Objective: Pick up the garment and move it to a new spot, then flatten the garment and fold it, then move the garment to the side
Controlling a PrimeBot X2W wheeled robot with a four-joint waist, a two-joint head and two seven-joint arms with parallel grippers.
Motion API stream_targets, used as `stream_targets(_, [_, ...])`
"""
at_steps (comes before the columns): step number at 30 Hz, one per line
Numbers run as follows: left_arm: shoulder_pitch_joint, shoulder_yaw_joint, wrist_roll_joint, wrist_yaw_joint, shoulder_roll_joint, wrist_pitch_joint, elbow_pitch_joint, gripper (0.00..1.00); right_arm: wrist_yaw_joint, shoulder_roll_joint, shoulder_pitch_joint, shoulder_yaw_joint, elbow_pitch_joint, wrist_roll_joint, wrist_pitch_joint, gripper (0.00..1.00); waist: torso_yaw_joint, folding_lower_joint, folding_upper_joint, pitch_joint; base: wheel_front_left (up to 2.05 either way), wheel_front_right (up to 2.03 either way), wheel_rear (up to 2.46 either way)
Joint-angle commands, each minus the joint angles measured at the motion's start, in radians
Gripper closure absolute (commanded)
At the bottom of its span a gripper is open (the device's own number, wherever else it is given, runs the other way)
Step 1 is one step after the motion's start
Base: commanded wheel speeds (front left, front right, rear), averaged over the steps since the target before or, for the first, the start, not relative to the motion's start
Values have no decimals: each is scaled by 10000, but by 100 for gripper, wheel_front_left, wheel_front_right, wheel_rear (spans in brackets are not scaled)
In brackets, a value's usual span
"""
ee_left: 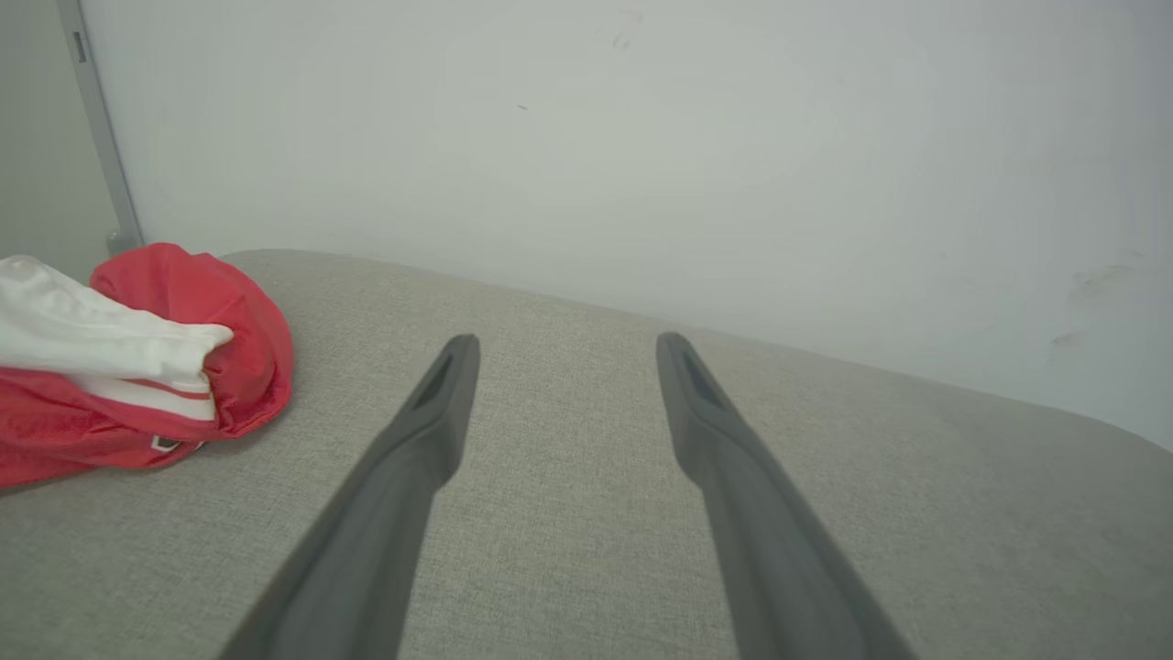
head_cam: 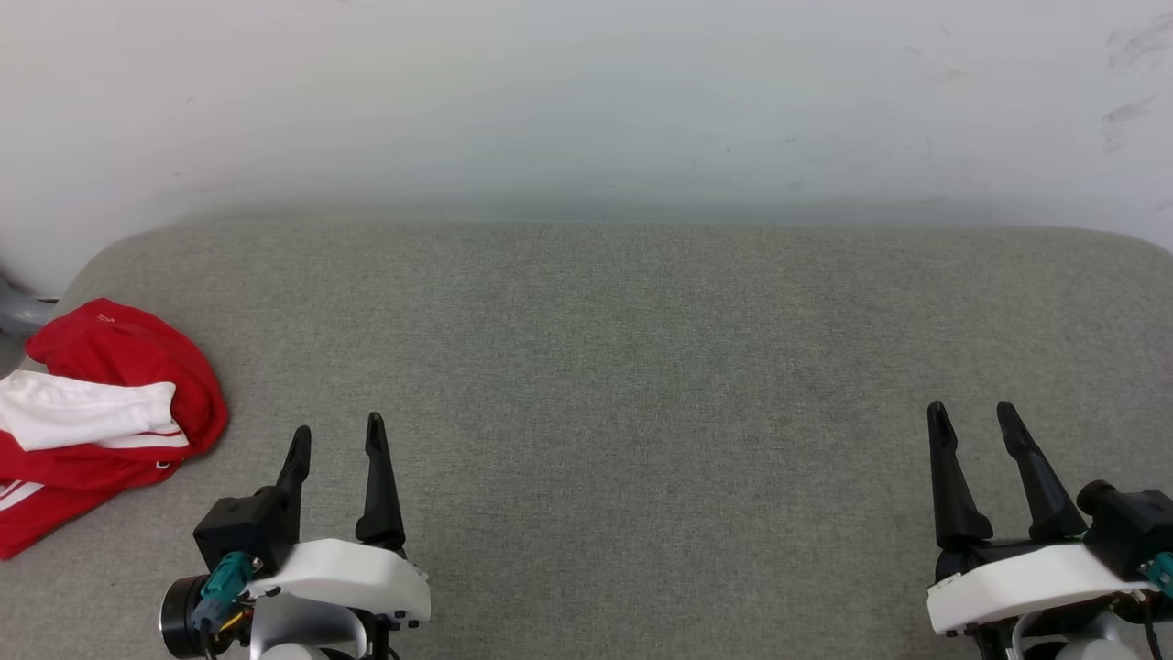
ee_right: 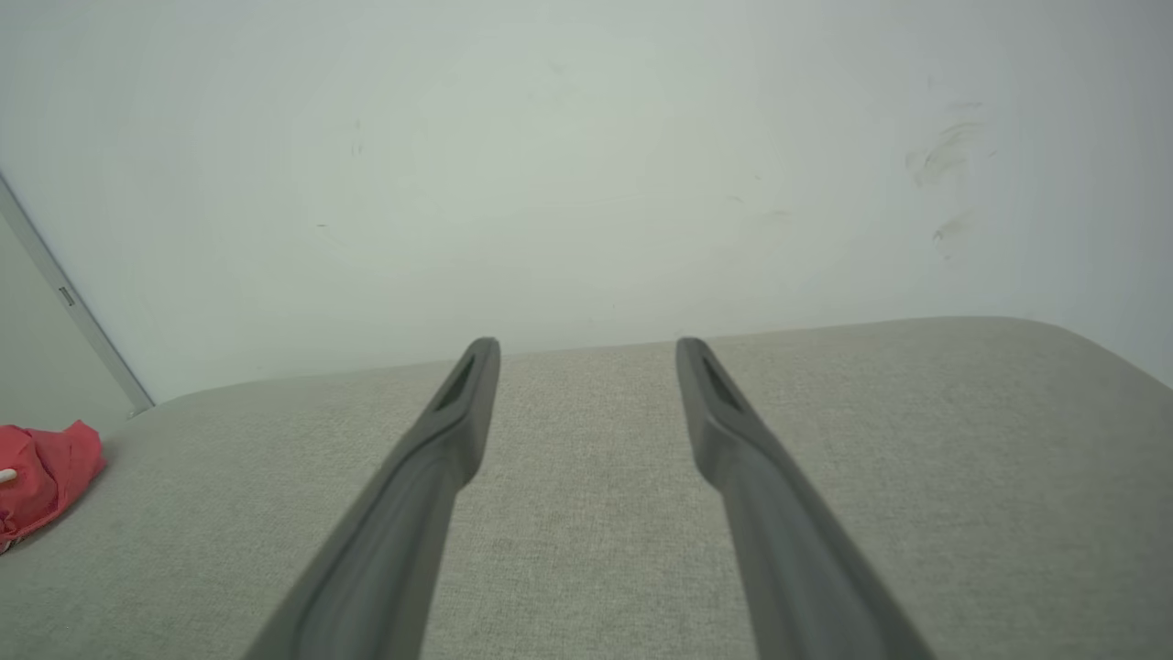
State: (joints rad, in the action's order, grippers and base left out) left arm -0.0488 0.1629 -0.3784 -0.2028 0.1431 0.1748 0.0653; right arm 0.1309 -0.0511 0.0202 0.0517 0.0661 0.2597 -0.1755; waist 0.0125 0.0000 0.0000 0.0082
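Note:
The garment point(head_cam: 119, 367), red with a white sleeve and striped trim, lies bunched up at the far left of the grey fabric surface point(head_cam: 623, 367). Its lettering is hidden in the folds. My left gripper point(head_cam: 337, 428) hovers open at the lower left, a short way right of the garment and apart from it. In the left wrist view the garment point(ee_left: 220, 312) sits left of my open fingers point(ee_left: 440, 403). At the lower right my right gripper point(head_cam: 971, 412) is open and holds nothing; its wrist view catches a bit of the garment point(ee_right: 50, 472) at the far left.
A pale wall point(head_cam: 586, 101) rises behind the padded surface. A grey metal leg or bar point(head_cam: 18, 312) shows at the left edge behind the garment, and a grey upright strip point(ee_left: 101, 137) runs up the wall corner.

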Motion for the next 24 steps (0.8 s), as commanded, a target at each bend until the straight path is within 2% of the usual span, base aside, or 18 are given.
stream_targets(1, [15, 88, 267, -14, 64, 104, -146, 0, -2, 8, -18, -19, -141, -300, -92, 0, -4, 0, 0, -5, 0, 0, 0])
stream_targets(24, [208, 117, 2039, 216, -87, 571, -261, 0, -3, 13, -193, 97, -199, -1695, -554, 0, 18, 0, 0, 3, 0, 0, 0])
